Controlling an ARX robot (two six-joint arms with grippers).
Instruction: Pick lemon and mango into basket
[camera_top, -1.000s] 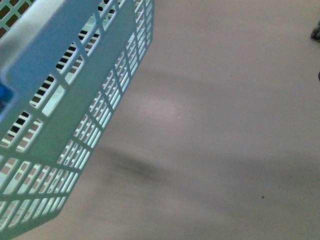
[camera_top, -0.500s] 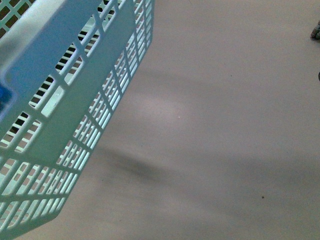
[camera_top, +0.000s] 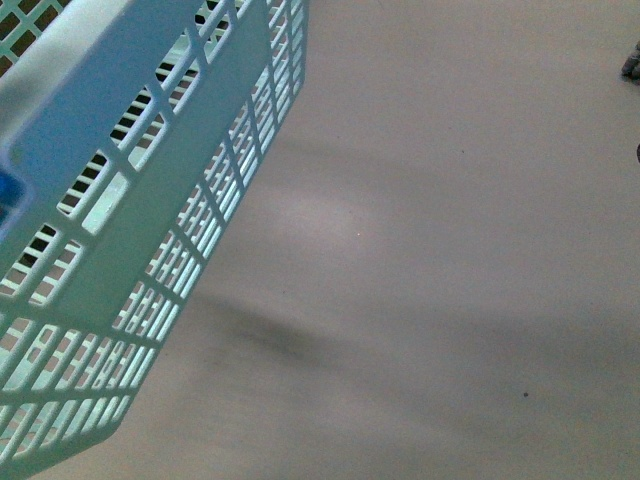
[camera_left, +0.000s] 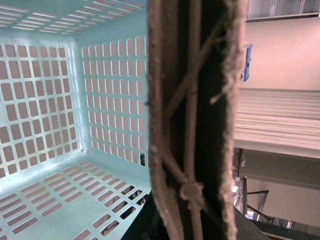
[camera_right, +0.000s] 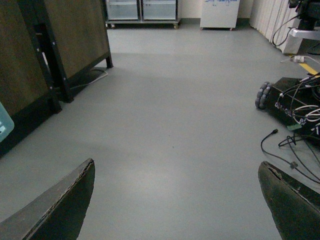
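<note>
Basket (camera_top: 170, 190) tilted at front left, its slotted wall edging onto open grey floor (camera_top: 450, 250) to the right. Brown handle (camera_left: 192, 125) fills my left wrist view; left pincer's grip: cannot tell. My right pincer (camera_right: 176, 167) is spread wide, with a cabinet (camera_right: 30, 65) and cables (camera_right: 300, 130) flanking the floor.

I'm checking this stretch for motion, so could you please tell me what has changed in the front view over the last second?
Nothing visibly changed. The basket sits at the same spot and tilt in the front view, over the same grey floor.
</note>
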